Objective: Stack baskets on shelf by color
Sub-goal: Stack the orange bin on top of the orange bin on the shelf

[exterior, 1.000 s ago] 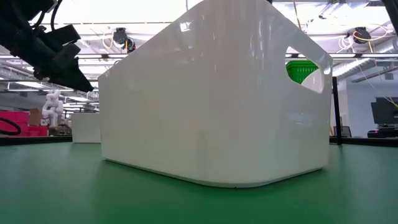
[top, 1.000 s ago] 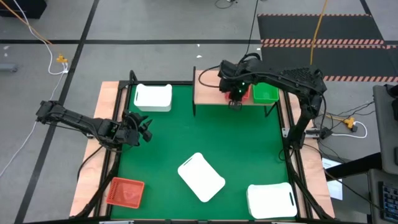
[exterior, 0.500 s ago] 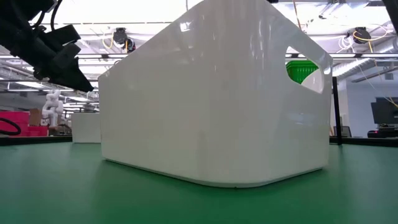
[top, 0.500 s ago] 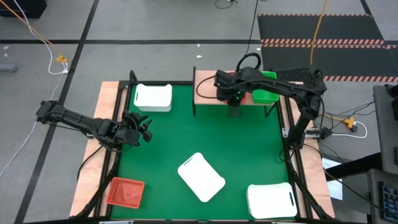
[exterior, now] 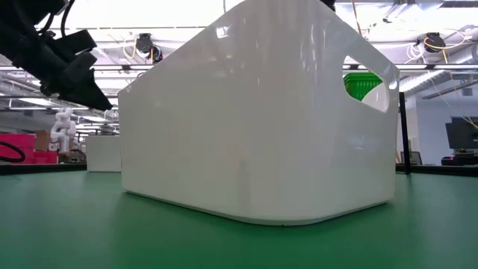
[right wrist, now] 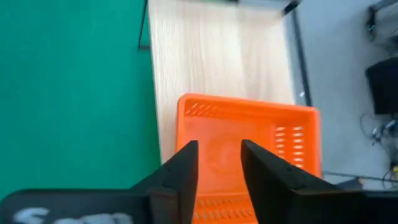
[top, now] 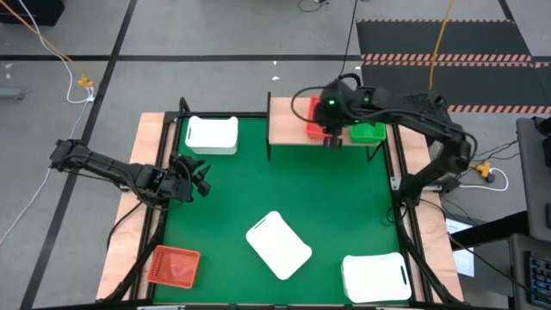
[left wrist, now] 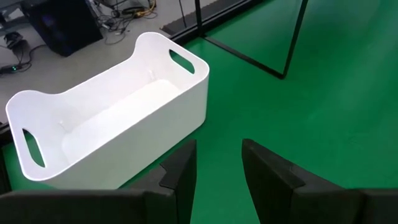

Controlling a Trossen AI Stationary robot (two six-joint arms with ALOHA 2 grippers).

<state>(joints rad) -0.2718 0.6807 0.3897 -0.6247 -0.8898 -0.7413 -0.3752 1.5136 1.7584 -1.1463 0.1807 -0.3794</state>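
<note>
So the green tabletop (top: 275,185) has four baskets sitting right on it. There's a white basket (top: 212,135) at the far left corner, another white basket (top: 278,245) standing upright and skewed near the middle, a third white basket (top: 376,277) at the near right corner, and an orange-red basket (top: 173,265) at the near left. The wooden shelf (top: 288,120) stands along the far edge on thin black legs.

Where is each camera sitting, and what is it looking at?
High view: above the table, looking straight down; both arms show, the right gripper over the shelf.
Low view: at tabletop height, facing a white basket; a dark arm hangs at upper left.
Left wrist view: on the left arm, facing another white basket past the left gripper.
Right wrist view: looking down at an orange-red basket.
Shared: the high and right wrist views both show the shelf.
</note>
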